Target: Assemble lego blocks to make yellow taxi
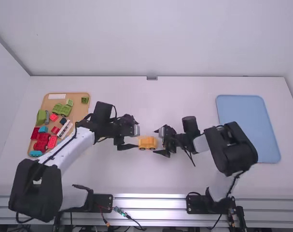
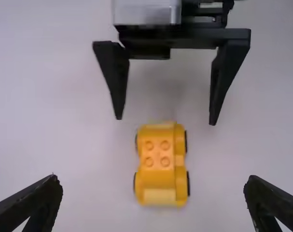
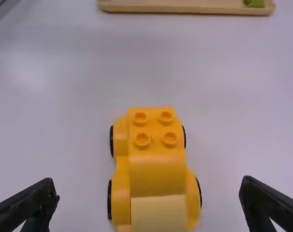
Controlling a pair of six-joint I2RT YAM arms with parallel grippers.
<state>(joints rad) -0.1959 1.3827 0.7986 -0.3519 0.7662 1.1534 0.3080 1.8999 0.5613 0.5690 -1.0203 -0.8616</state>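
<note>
Yellow plastic makes up the car point(image 1: 147, 141), wheels down and studs up on the table point(image 1: 185, 174). Seen from the high view, the left gripper point(image 1: 137, 135) is at its nine o'clock and the right gripper point(image 1: 157, 141) at three, each with fingers spread wide. Toward ten o'clock, the wooden tray point(image 1: 78, 108) holds mixed blocks point(image 1: 41, 146).

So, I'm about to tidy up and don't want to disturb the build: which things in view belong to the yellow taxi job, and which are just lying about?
In the job:
- yellow wheeled block
- left tool, open
- right tool, open

Probably just lying about:
- wooden tray
- red blocks and green blocks on it
- blue tray
</note>
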